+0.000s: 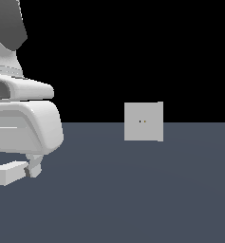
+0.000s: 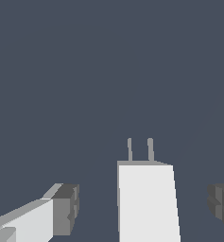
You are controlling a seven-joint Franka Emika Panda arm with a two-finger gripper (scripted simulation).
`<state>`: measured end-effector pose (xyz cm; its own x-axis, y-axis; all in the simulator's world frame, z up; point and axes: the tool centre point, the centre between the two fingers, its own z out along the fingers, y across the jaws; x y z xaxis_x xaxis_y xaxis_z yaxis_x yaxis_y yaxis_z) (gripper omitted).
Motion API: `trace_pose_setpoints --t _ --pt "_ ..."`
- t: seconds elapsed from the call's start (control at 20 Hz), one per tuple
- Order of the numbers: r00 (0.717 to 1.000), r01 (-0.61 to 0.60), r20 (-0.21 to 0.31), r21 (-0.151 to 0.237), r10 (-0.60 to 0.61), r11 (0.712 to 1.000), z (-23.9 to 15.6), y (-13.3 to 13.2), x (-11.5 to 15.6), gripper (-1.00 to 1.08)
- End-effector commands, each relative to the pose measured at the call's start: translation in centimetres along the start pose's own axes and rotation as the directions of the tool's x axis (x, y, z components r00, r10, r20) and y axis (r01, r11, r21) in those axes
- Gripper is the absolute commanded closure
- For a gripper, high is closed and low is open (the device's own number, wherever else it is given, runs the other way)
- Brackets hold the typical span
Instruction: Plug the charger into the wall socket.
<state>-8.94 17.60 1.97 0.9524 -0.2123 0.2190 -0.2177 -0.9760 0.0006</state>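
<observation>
End effector: spread wide, one dark pad on either side of the charger, neither one touching it.
Charger: an off-white block that lay between the open fingers, its two grey prongs pointing away from the wrist.
Table: a plain slate-blue surface under the charger.
Wall socket: stood upright well beyond the end effector, a light-grey square plate with two tiny dark holes at its centre.
</observation>
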Motion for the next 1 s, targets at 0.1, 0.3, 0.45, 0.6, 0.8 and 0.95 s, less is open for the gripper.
trace_pose_setpoints --t 0.1,0.3,0.45,0.6,0.8,0.95 --pt "1.0 -0.001 -0.001 0.001 0.001 1.0 0.76 -0.04 -0.11 -0.92" --pt "1.0 -0.001 -0.001 0.001 0.001 1.0 0.78 -0.04 -0.11 1.08" --pt "1.0 -0.001 -0.001 0.001 0.001 1.0 0.78 -0.04 -0.11 1.08" --pt "1.0 -0.001 -0.001 0.001 0.001 1.0 0.78 -0.04 -0.11 1.08" --pt "1.0 -0.001 -0.001 0.0 0.001 1.0 0.74 0.09 -0.03 1.08" --pt "1.0 -0.001 -0.002 0.001 0.001 1.0 0.57 0.67 0.21 1.08"
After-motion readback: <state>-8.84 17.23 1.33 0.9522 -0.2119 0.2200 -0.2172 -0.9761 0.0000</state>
